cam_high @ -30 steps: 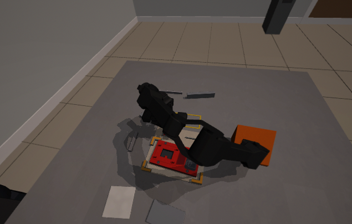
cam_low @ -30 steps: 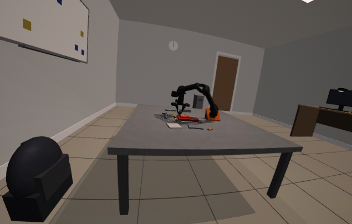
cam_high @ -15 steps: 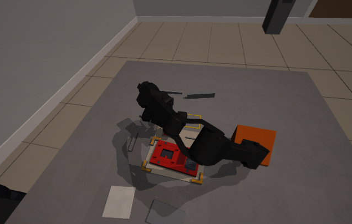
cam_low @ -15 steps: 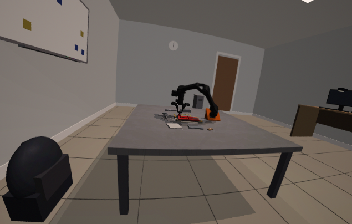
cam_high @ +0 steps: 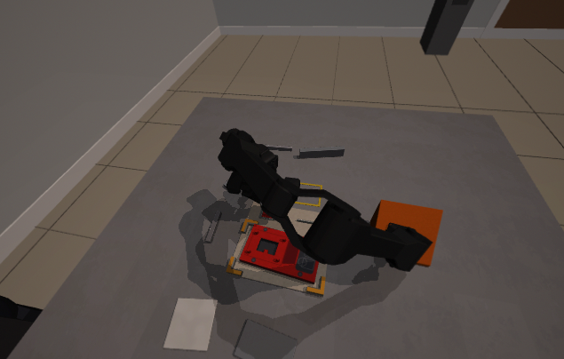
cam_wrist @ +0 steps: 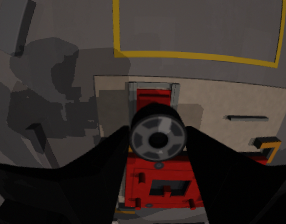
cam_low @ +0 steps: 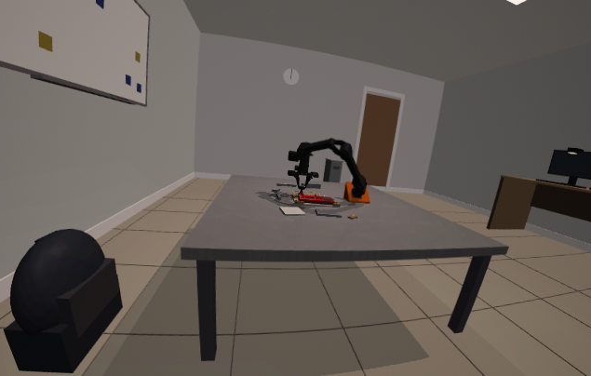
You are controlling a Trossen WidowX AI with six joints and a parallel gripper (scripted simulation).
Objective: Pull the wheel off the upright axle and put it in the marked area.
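My gripper (cam_wrist: 157, 131) (cam_low: 302, 188) is shut on the wheel. The wheel (cam_wrist: 166, 125) is dark and round with grey spokes and a black centre hole, its face toward the wrist camera. It is held between the two fingertips above the tan board (cam_wrist: 244, 97), near the red housing (cam_wrist: 144, 172) (cam_high: 274, 235). The axle is not visible, and the height of the wheel is hard to judge. The marked area is a yellow outline (cam_wrist: 117, 30) (cam_high: 321, 195) on the table, beyond the board at the top of the wrist view. In the top view the arm hides the fingers and wheel.
Orange corner brackets (cam_high: 316, 290) stand around the board. A thin grey bar (cam_wrist: 246, 118) lies on it. A long grey block (cam_high: 321, 153) lies beyond the marked area. A white pad (cam_high: 191, 325) and a grey plate (cam_high: 266, 341) lie nearer. The arm's base stands at an orange block (cam_high: 413, 219).
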